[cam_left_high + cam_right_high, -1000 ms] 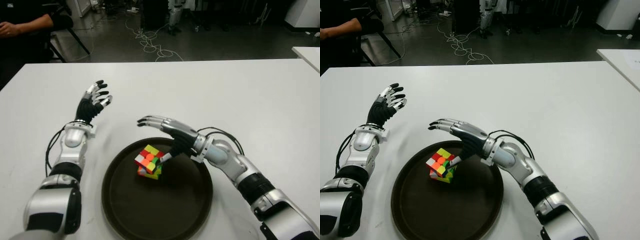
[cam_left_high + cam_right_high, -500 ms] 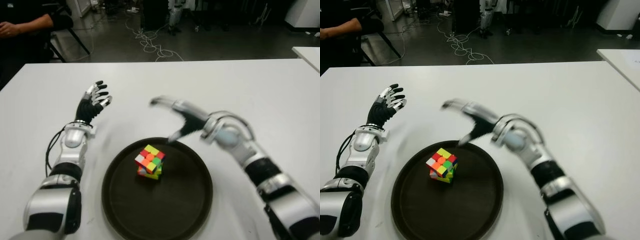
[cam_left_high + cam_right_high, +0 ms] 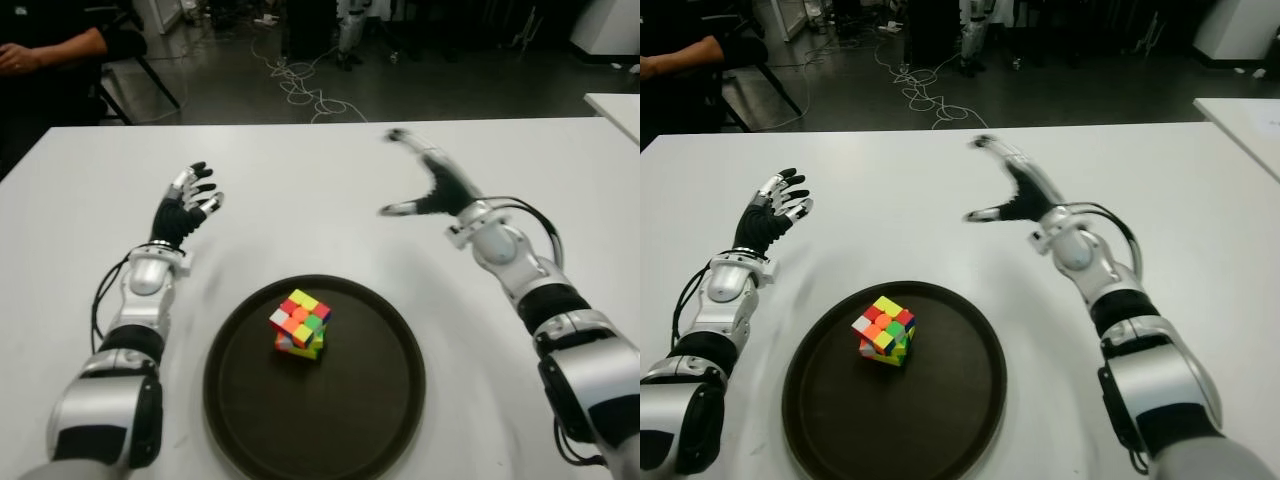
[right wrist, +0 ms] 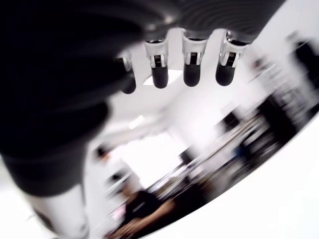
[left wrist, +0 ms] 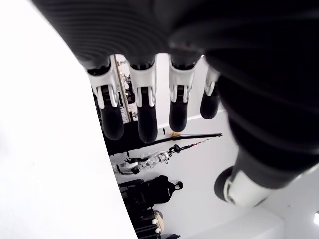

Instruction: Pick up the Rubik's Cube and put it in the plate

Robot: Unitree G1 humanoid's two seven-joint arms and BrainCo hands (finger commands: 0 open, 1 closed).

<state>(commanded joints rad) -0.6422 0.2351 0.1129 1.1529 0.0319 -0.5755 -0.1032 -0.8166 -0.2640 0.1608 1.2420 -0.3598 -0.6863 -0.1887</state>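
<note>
The Rubik's Cube point(image 3: 300, 323) is sitting on its base, its layers twisted out of line, inside the dark round plate point(image 3: 380, 420), left of the plate's centre, w/ nothing touching it. The plate's near rim is getting cut off by the bottom edge of both eye views.

The right hand point(image 3: 432, 184) is hanging above the white surface point(image 3: 320, 180), well apart from the plate on its far right side, fingers spread wide and holding nothing. It is showing blurred, so its fingertips are hard to make out; the right wrist view is giving only dark fingers point(image 4: 191, 69) extended against a smeared background.

The left hand point(image 3: 188, 205) is showing left of the plate, raised, fingers point(image 5: 144, 117) opened out and empty; whether it is touching the surface can't be told.

At the far left corner a person's arm point(image 3: 50, 50) is partly showing, the rest cut off by the frame. Cables point(image 3: 300, 90) are lying on the floor beyond the surface.
</note>
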